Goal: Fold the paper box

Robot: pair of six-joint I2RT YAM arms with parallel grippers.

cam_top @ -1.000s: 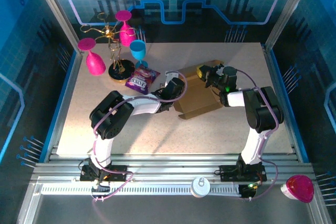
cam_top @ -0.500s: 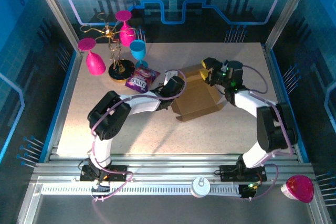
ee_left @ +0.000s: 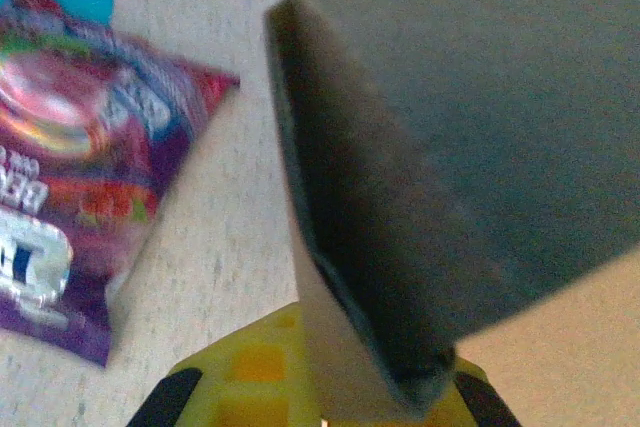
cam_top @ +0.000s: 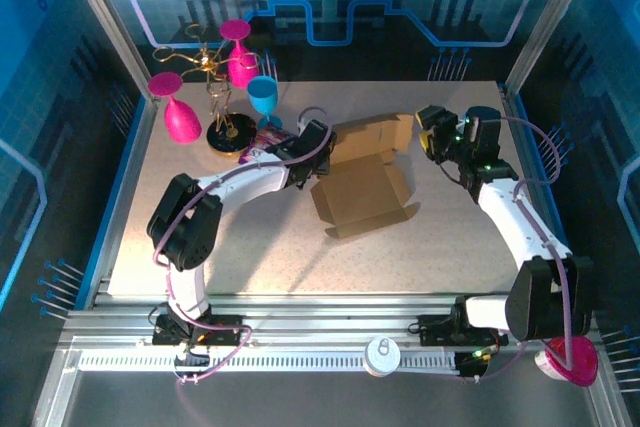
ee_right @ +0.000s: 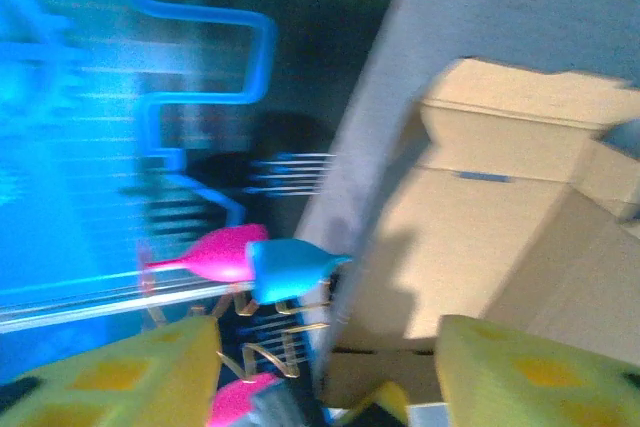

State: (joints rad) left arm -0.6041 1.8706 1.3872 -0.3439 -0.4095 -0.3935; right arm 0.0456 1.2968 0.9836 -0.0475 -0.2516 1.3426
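- Top view: the plain brown cardboard paper box (cam_top: 362,197) lies open on the speckled beige table (cam_top: 250,257), with its rear flap standing. The left hand (cam_top: 312,140) is at the box's left rear corner. The right hand (cam_top: 432,129) hangs to the right of the rear flap, apart from it. A small purple foil snack packet (cam_top: 258,150) lies just left of the left hand.
- Left wrist view: the left hand (ee_left: 330,397) is clenched on a cardboard panel of the paper box (ee_left: 450,147), which stands between its yellow fingers (ee_left: 240,377). The snack packet (ee_left: 70,177) lies nearby.
- Right wrist view: the right hand (ee_right: 320,387) is released, its yellow fingers (ee_right: 110,377) spread wide. The paper box (ee_right: 480,217) lies beyond them, untouched.
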